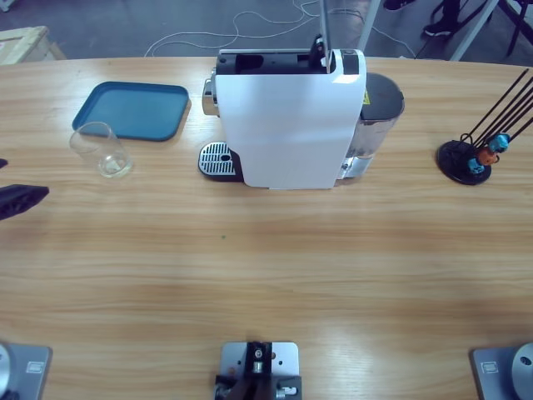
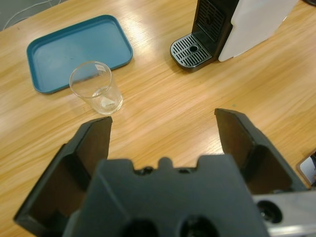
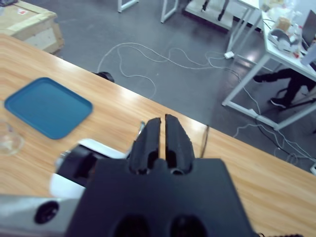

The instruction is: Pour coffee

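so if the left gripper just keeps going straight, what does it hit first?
Probably the glass: it stands ahead of the open left gripper, slightly toward one jaw, bare table between. Depth is unclear, so it might pass beside it.

on my table (image 1: 266, 275), the glass (image 1: 104, 150) stands just before the tray (image 1: 132, 110), left of the coffee machine (image 1: 287, 121); the capsule rack (image 1: 470, 158) sits far right.

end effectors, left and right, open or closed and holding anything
Left end effector: open, empty, short of the small clear glass tumbler.
Right end effector: closed, holding nothing.
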Controlling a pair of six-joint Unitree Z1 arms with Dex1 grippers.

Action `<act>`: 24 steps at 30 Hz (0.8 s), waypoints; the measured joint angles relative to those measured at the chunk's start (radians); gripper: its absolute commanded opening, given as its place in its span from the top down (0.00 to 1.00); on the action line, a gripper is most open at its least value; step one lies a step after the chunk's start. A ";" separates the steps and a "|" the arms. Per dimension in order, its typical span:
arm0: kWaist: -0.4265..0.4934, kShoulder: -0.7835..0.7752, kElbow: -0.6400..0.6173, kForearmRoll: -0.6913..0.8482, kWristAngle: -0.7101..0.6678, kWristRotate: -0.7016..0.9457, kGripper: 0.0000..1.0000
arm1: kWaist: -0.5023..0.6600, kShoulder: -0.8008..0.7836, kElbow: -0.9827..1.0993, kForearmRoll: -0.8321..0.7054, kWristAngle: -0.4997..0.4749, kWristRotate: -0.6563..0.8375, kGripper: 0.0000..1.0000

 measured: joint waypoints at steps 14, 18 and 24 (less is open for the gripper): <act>0.000 0.002 0.000 -0.003 0.000 0.000 0.01 | 0.021 0.131 -0.068 0.003 0.051 0.045 1.00; 0.000 0.003 0.000 -0.005 0.000 0.000 0.01 | 0.021 0.167 -0.068 -0.010 0.089 0.069 1.00; 0.000 0.003 0.000 -0.005 0.000 0.000 0.01 | 0.022 0.241 -0.068 -0.037 0.127 0.092 1.00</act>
